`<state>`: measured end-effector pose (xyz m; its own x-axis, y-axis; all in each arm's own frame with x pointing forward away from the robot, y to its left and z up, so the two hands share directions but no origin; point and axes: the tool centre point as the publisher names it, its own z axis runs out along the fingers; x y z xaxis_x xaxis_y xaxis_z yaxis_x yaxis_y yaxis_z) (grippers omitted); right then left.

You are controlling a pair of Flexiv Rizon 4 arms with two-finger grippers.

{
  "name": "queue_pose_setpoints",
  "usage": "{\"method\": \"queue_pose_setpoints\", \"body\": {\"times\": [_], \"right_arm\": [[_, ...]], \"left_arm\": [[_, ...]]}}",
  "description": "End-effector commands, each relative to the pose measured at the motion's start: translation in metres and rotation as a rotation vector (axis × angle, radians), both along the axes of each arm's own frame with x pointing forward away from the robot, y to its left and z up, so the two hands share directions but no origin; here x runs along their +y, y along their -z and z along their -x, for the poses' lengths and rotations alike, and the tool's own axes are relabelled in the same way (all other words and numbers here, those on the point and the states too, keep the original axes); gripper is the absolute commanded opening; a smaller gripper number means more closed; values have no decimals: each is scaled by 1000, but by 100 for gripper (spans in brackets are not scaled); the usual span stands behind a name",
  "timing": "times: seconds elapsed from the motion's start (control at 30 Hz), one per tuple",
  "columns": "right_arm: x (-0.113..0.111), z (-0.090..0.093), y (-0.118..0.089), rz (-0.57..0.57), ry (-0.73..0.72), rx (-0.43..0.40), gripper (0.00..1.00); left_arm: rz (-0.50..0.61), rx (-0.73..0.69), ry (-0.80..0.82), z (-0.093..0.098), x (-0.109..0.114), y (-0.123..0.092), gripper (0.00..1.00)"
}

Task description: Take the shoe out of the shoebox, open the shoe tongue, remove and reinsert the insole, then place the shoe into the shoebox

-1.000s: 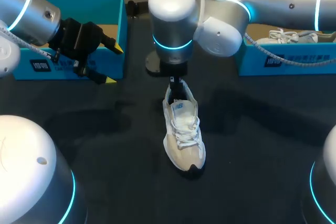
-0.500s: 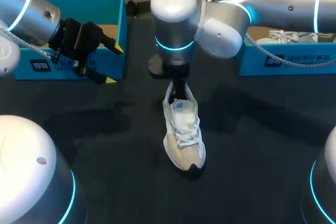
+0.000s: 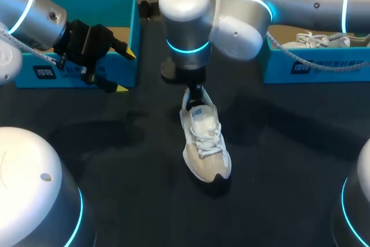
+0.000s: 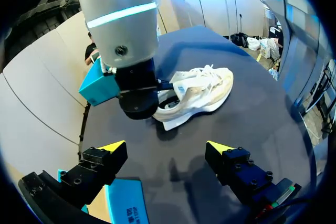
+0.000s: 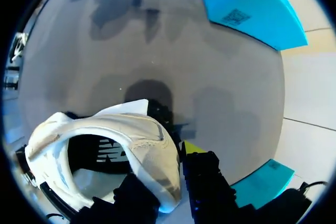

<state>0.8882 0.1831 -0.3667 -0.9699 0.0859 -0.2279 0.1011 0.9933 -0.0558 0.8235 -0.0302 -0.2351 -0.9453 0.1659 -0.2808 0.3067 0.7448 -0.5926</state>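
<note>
Head view: our right gripper point(image 3: 195, 93) pinched the shoe point(image 3: 206, 143) at its rear, on the table point(image 3: 115, 143). Left wrist view: our left gripper point(image 4: 165, 148) gaped empty, well apart. Right wrist view: the soft collar point(image 5: 152, 148) could buckle and slip free.

The head view looks down from above and behind on the whole desk point(image 3: 115, 143), with the shoe point(image 3: 205, 143) at mid-distance. The left wrist view, over the desk's left side, faces across past the left gripper point(image 4: 165, 146) toward the shoe and right arm point(image 4: 118, 19), some way off. The right wrist view looks down onto the shoe's heel, very near. All three share the shoe and the desk around it.
</note>
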Motion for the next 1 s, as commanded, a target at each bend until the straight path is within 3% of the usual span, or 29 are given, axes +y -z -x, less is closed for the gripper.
{"method": "queue_pose_setpoints", "body": {"times": [0.03, 0.3, 0.53, 0.7, 1.0], "right_arm": [[-8, 10, -39, -31, 5, -14, 0], [-7, 17, -109, -33, -9, 21, 0], [-4, 22, -172, -90, 20, -3, 0], [0, 22, -202, -82, -20, -14, 0], [-13, 12, -234, -38, -54, -19, 0]], "left_arm": [[-3, -1, -1, 1, 0, 0, 100], [-3, -1, -1, 1, 0, 0, 100], [-3, -1, -1, 1, 0, 0, 100], [-3, -1, -1, 1, 0, 0, 100], [-3, -1, -1, 1, 0, 0, 100]]}}
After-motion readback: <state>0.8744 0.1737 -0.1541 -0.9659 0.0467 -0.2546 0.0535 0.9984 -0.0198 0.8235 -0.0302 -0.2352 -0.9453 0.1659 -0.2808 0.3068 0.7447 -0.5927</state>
